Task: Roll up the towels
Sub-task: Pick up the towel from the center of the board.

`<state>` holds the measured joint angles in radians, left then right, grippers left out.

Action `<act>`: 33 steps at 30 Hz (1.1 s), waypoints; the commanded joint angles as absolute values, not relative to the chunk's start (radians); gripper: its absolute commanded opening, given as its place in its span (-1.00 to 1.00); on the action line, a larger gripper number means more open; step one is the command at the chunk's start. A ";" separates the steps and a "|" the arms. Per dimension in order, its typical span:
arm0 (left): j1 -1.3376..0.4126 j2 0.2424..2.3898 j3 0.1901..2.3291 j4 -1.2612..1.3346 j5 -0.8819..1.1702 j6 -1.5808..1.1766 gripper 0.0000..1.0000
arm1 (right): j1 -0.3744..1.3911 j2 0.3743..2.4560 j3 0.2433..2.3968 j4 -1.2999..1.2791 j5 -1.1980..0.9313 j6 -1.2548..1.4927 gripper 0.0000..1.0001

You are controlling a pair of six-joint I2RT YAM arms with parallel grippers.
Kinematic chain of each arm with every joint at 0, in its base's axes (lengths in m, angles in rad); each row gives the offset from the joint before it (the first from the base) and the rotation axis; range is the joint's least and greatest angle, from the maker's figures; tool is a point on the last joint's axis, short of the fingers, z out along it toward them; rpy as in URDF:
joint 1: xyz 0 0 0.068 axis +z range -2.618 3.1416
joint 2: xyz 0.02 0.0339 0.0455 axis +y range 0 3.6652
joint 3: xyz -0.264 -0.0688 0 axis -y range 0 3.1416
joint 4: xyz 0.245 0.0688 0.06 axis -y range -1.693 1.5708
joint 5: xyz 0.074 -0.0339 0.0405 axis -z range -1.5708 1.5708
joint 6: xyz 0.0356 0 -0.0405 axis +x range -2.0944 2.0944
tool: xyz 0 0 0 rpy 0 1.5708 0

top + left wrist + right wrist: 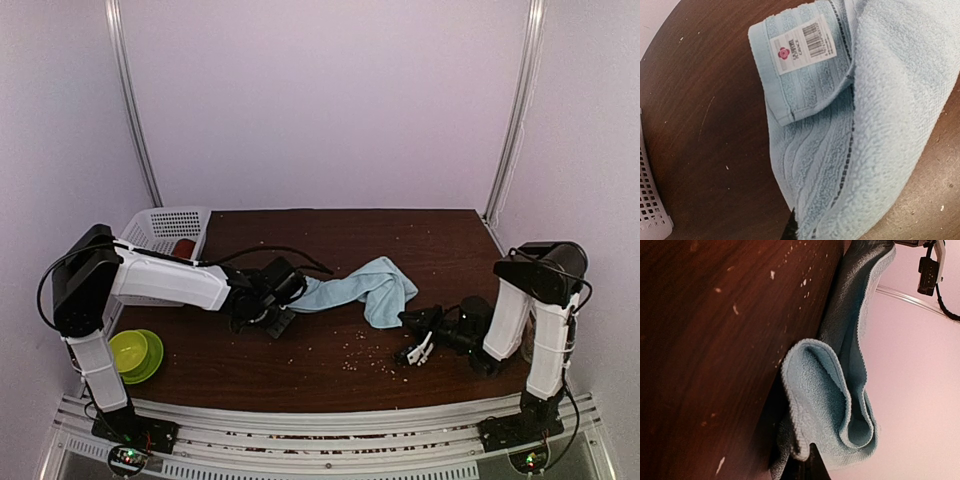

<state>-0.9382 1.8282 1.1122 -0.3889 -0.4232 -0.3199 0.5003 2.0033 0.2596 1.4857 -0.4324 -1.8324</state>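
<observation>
The blue towel (365, 285) lies bunched in the middle of the worktop (330, 370), not rolled; the red towel (184, 246) sits in the basket (165, 222); the cloth could slip out or bunch more, since each grip takes only a thin edge; the left gripper (790, 229) is closed on the left end; the right gripper (795, 471) is closed too, and seems to pinch the near fold.
</observation>
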 commanded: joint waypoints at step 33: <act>-0.920 1.456 1.250 -0.471 -0.879 -0.124 -1.00 | 0.328 1.029 0.904 -0.226 -0.169 -0.555 -1.00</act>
